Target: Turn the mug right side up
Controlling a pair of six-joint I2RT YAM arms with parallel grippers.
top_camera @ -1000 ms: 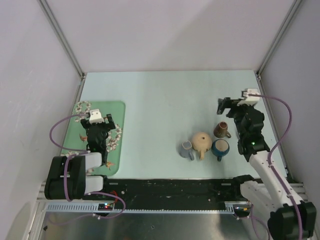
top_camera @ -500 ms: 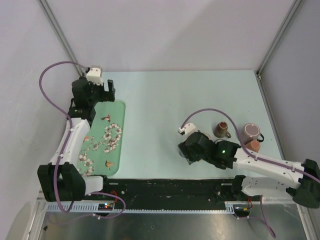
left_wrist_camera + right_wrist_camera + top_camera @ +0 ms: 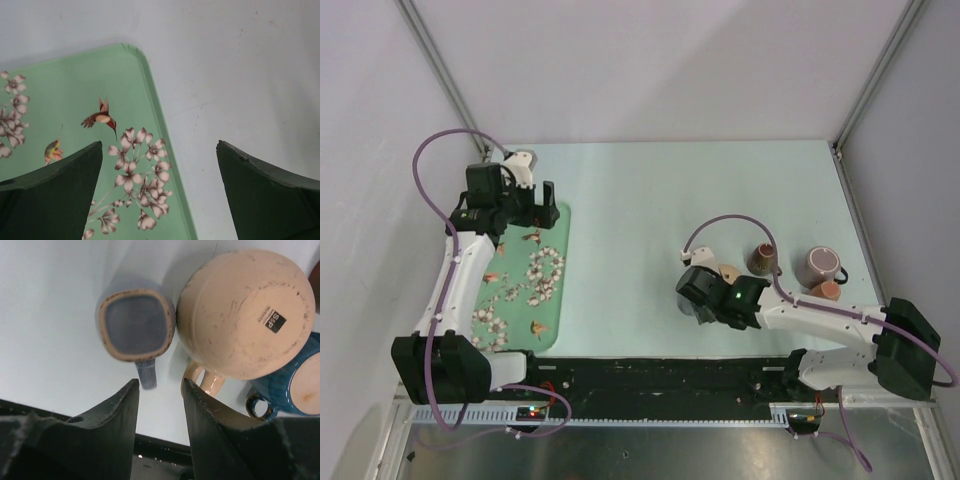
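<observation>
The mug [image 3: 245, 315] is tan and stands upside down, its stamped base facing up and its handle [image 3: 202, 381] pointing toward my right gripper. In the top view only a sliver of the mug [image 3: 728, 272] shows beside the right wrist. My right gripper [image 3: 159, 387] hovers just above, with the handle off its right fingertip. Its jaws are narrowed but apart, with nothing between them. My left gripper [image 3: 157, 150] hangs wide open and empty over the far right corner of the green tray [image 3: 65, 100], far from the mug.
A small grey-blue mug [image 3: 135, 322] sits left of the tan one and a dark blue mug [image 3: 292, 382] right of it, both close. A brown mug [image 3: 761, 260], a pinkish mug [image 3: 820, 265] and a small terracotta piece [image 3: 829, 290] stand further right. The flowered tray [image 3: 556, 222] lies at the left.
The right arm swung from the far right to above the mugs and its jaws narrowed. The left arm rose from the far half of the tray to its far corner.
</observation>
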